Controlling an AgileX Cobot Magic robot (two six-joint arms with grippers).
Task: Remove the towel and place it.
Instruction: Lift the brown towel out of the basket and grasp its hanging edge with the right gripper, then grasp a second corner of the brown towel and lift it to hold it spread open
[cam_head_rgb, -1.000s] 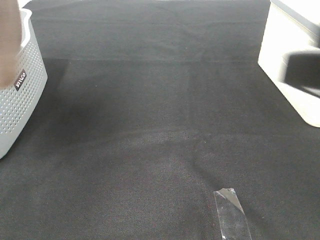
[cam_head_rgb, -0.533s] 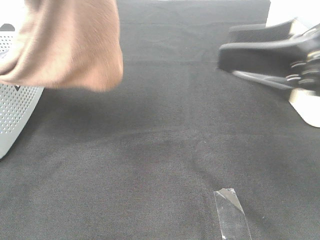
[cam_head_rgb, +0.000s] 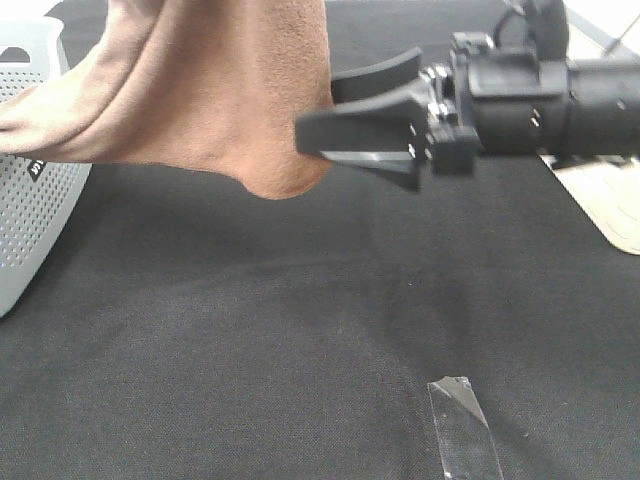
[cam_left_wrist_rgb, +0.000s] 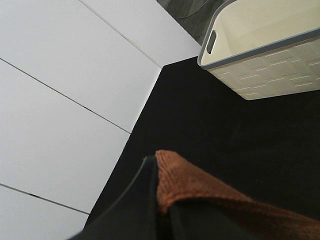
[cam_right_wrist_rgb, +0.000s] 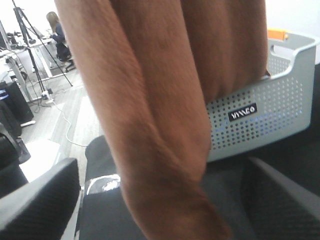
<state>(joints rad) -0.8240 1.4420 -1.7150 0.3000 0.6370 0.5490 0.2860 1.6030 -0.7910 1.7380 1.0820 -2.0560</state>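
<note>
The reddish-brown towel hangs in the air over the left half of the black table, and its tail trails to the grey perforated basket. My left gripper is shut on a folded edge of the towel; it is above the exterior high view's frame. My right gripper reaches in from the right, open, at the towel's right edge. In the right wrist view the towel hangs between the two spread fingers.
A cream basket stands at the right edge and also shows in the left wrist view. A strip of clear tape lies on the black cloth near the front. The grey basket sits behind the towel.
The towel has been lifted out of the grey basket and swung right, over the table. My right arm has travelled left from the cream basket to the towel's edge, jaws staying open.
</note>
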